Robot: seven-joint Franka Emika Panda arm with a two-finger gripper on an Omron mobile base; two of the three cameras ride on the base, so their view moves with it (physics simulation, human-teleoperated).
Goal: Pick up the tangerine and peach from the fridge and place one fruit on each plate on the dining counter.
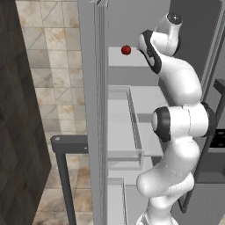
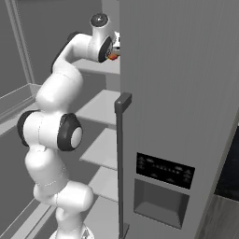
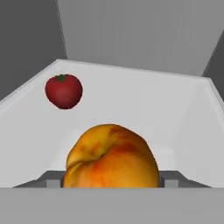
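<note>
fridge (image 1: 92, 110) upper shelf: peach (image 3: 111, 157) clenched in tool (image 3: 111, 183), red ball (image 3: 64, 90) beside.

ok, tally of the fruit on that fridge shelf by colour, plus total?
Red-orange with yellow blush: 1, the peach, sitting between the fingers of the gripper.
Dark red: 1, the round dark red fruit farther back on the shelf, apart from the peach.
Total: 2

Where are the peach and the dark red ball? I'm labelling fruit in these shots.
peach (image 3: 111, 157), hand view, its orange front face.
dark red ball (image 3: 64, 91), hand view, its middle, on the shelf.
</note>
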